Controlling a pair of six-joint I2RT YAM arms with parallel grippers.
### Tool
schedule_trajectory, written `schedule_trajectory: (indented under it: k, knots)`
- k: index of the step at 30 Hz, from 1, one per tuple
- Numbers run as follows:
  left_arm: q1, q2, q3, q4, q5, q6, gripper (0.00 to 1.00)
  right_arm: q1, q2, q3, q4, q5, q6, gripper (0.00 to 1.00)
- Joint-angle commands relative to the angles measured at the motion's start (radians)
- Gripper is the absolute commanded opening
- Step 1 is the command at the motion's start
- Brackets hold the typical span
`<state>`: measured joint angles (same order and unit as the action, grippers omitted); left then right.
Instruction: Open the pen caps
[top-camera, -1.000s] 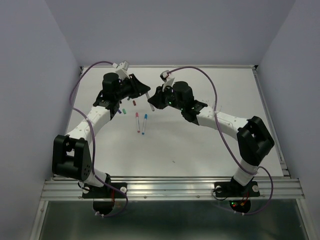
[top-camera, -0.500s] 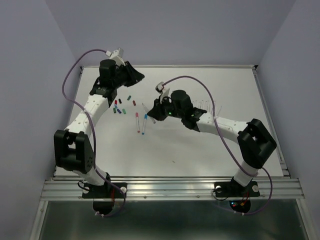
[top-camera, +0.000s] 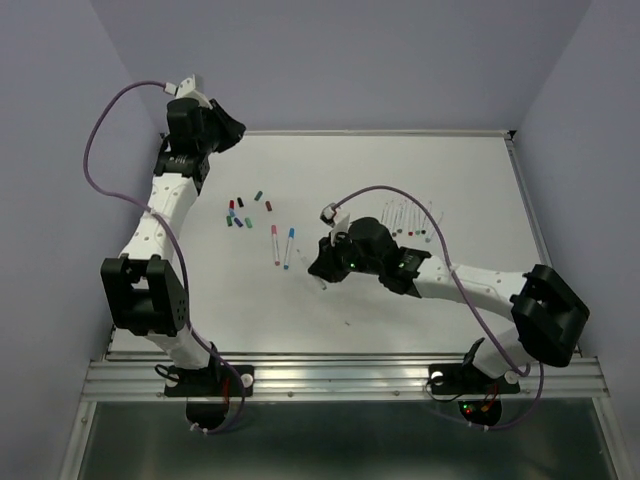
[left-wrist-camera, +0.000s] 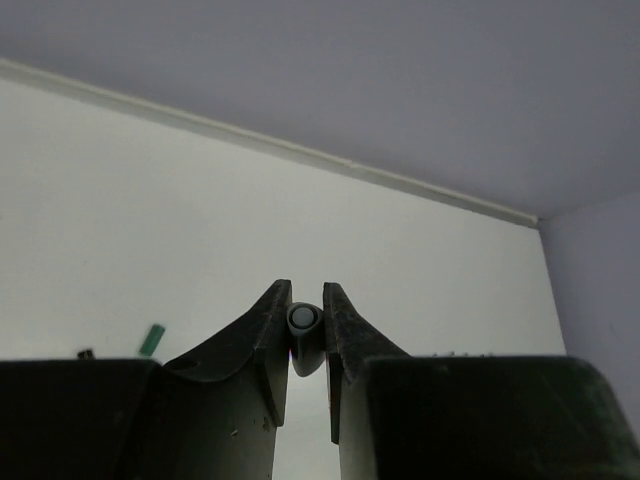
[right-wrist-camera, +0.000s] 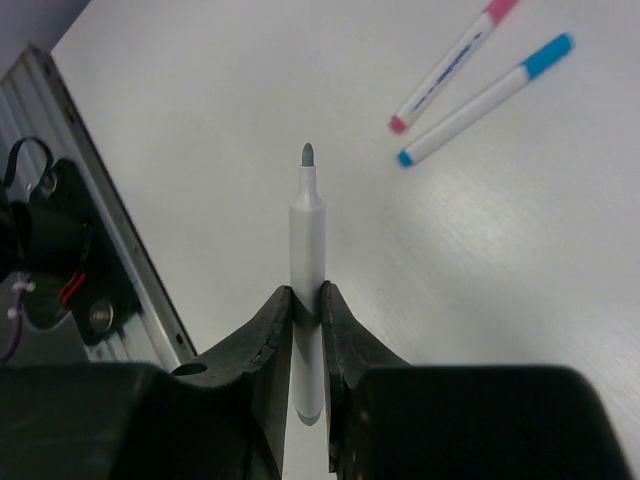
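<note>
Plain lavender walls (top-camera: 350, 60) enclose a white table (top-camera: 260, 320), with an aluminium rail (top-camera: 340, 375) along its near edge

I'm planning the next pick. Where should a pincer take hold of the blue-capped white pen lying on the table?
Probably mid-barrel, toward its capped end, coming straight down from above: the blue-capped white pen lies flat, and the pink-capped white pen alongside angles closer at the other end.

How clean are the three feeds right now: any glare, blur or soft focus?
Top external: even, diffuse light, no glare on the table, but the loose caps are tiny specks. Left wrist: the cap pinched in the left gripper looks slightly soft, the fingers near-black. Right wrist: the held pen is sharp.
</note>
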<state>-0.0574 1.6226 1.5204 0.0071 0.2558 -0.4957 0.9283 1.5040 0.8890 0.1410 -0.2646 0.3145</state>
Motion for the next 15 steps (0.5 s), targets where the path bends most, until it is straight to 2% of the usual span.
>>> schedule_trajectory:
  k: [1, 3, 6, 13, 15]
  knots:
    - [-0.004, -0.053, -0.098, -0.159, -0.168, 0.054, 0.00, -0.072, -0.066, 0.028, -0.032, 0.244, 0.038, 0.01]
    - [-0.004, -0.041, -0.130, -0.209, -0.228, 0.052, 0.00, -0.124, -0.077, 0.028, -0.056, 0.260, 0.075, 0.01]
    - [-0.004, 0.008, -0.201, -0.214, -0.245, 0.062, 0.00, -0.236, -0.103, 0.016, -0.075, 0.306, 0.101, 0.01]
    - [-0.009, 0.131, -0.194, -0.249, -0.308, 0.054, 0.01, -0.270, -0.148, 0.008, -0.118, 0.433, 0.071, 0.01]
    - [-0.012, 0.154, -0.184, -0.249, -0.317, 0.052, 0.08, -0.293, -0.152, -0.001, -0.124, 0.449, 0.074, 0.01]
